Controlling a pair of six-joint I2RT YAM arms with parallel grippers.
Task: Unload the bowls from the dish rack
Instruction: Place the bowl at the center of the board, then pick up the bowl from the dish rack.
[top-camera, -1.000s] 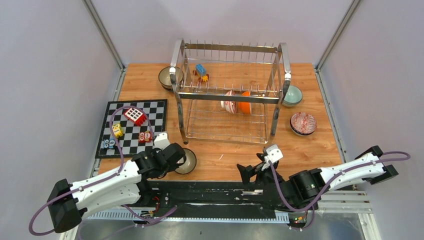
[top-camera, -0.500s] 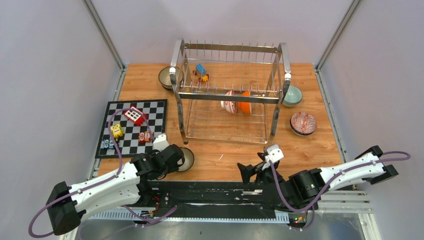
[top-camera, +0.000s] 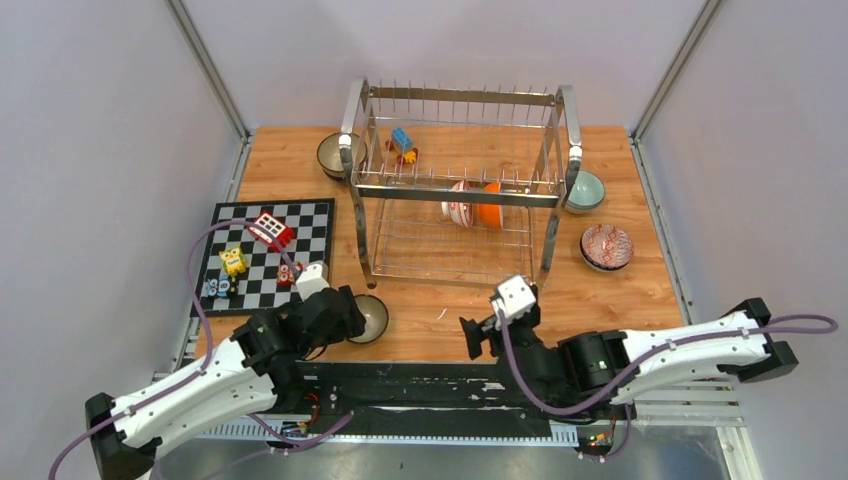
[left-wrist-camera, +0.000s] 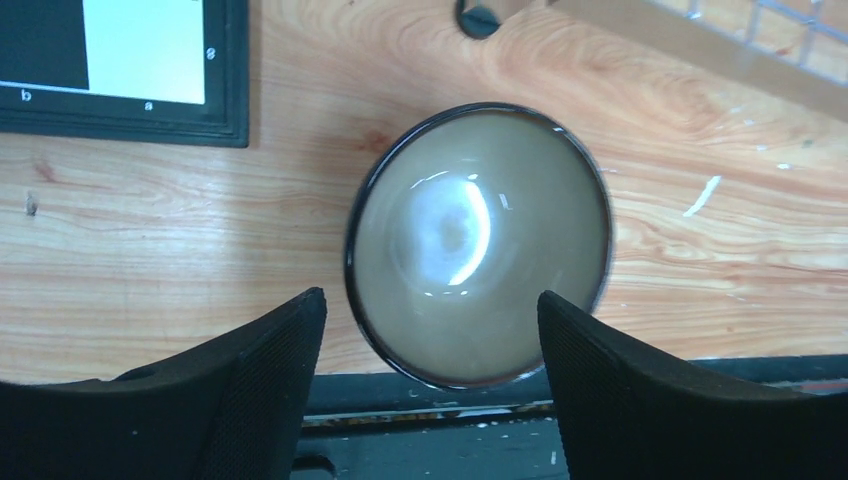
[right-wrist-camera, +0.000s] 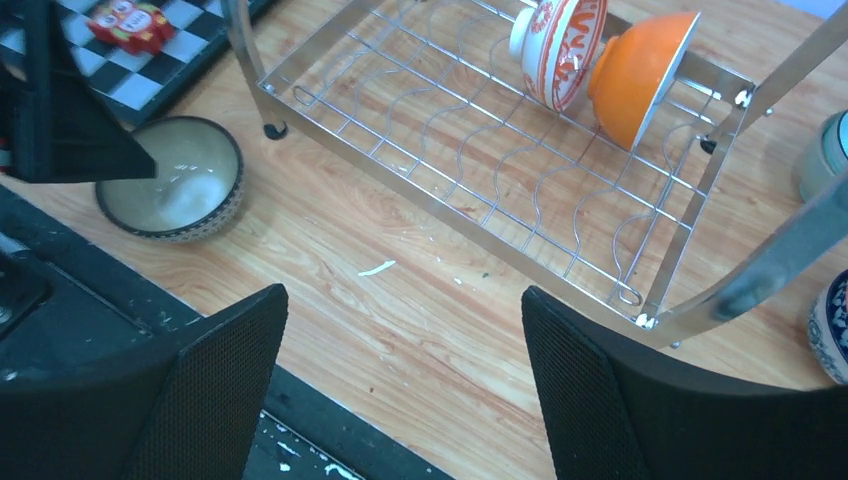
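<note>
Chequered board (left-wrist-camera: 228, 75), left wrist view: small white letters "b" and "a" along its black border; numeral "8" near the corner; nothing else legible.

Bright, even overhead light, faint shadows. White glare pools inside the speckled bowl (left-wrist-camera: 478, 245) just before the dish rack (top-camera: 410, 189). The rack's chrome glints, its nearest post blurred in the right wrist view.

From above, the left arm (top-camera: 300, 325) covers part of the brownish bowl (top-camera: 376, 320); posts of the dish rack (top-camera: 420, 190) cross the dark bowl (top-camera: 328, 155) and mint bowl (top-camera: 588, 190). The right wrist view crops what seems a patterned bowl (right-wrist-camera: 830, 325).
</note>
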